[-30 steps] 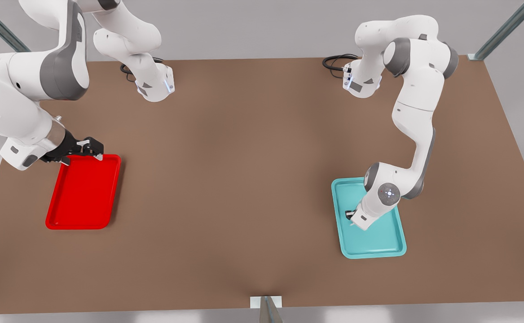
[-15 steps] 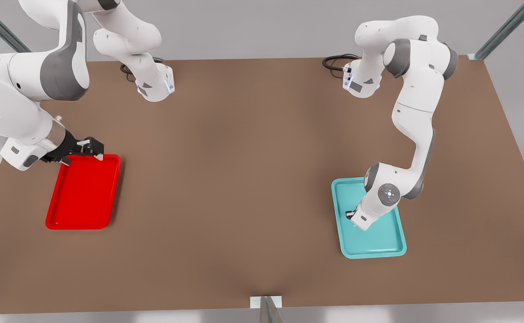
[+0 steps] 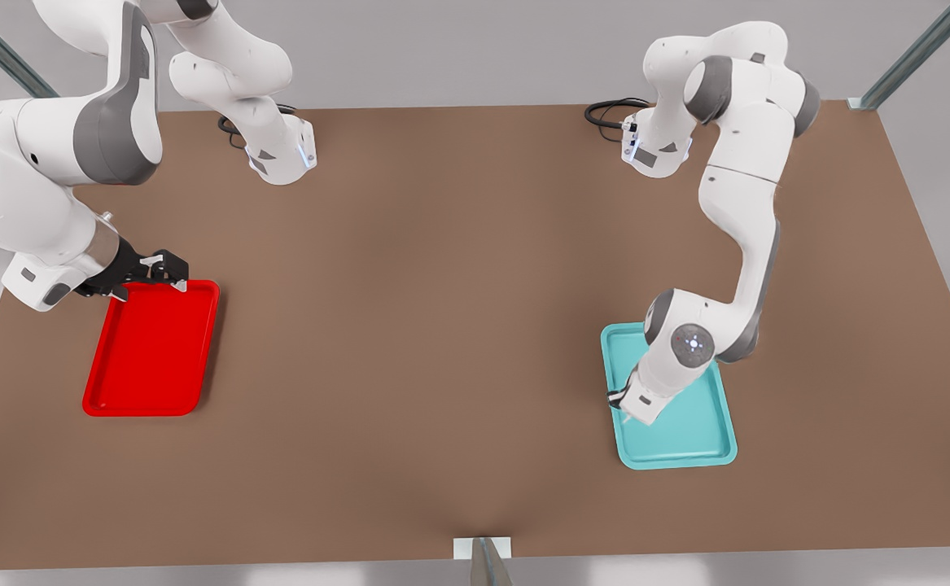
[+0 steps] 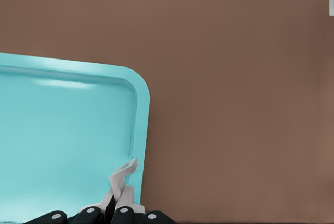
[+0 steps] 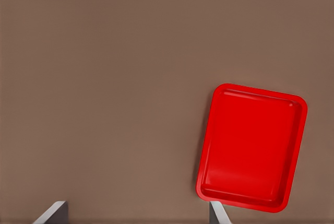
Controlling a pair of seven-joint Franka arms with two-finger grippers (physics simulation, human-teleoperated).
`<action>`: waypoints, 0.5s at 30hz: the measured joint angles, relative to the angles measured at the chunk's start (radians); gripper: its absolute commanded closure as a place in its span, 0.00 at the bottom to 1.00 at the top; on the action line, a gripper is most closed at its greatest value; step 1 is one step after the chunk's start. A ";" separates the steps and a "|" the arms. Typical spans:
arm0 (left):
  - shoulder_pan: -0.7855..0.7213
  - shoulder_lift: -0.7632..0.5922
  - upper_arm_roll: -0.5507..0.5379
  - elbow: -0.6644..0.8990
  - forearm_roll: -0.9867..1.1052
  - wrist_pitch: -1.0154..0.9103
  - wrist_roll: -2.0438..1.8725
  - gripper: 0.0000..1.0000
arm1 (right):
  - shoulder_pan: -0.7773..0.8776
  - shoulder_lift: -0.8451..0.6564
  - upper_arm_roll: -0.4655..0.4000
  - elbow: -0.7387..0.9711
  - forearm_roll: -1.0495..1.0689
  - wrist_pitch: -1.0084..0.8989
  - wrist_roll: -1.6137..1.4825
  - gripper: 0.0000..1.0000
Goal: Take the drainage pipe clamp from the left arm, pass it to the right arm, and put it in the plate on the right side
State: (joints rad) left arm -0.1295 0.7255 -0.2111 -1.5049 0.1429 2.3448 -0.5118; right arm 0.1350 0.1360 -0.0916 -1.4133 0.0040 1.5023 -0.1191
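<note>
a teal tray (image 3: 686,439) lies on the brown table (image 3: 442,325), toward the front view's right.

Brown tabletop (image 3: 442,325), pale grey wall (image 3: 458,49), metal struts (image 3: 914,53).

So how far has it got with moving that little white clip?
Early. The left gripper has shut on the small white arched pipe clamp over the teal tray's edge. The right gripper waits open beside the empty red rectangular tray. The handover and the placing there remain.
</note>
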 measured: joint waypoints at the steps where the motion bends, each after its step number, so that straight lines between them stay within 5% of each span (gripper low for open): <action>1: -0.026 -0.003 -0.004 0.017 -0.011 -0.017 -0.037 0.79 | 0.000 0.000 0.000 0.000 0.000 0.000 -0.001 0.00; 15: -0.187 0.005 -0.040 0.219 -0.144 -0.093 -1.157 0.79 | 0.000 0.000 0.000 0.000 0.000 0.000 -0.007 0.00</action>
State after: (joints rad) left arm -0.3164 0.7306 -0.2510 -1.2857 -0.0014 2.2520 -1.6689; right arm 0.1349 0.1361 -0.0916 -1.4133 0.0040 1.5022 -0.1261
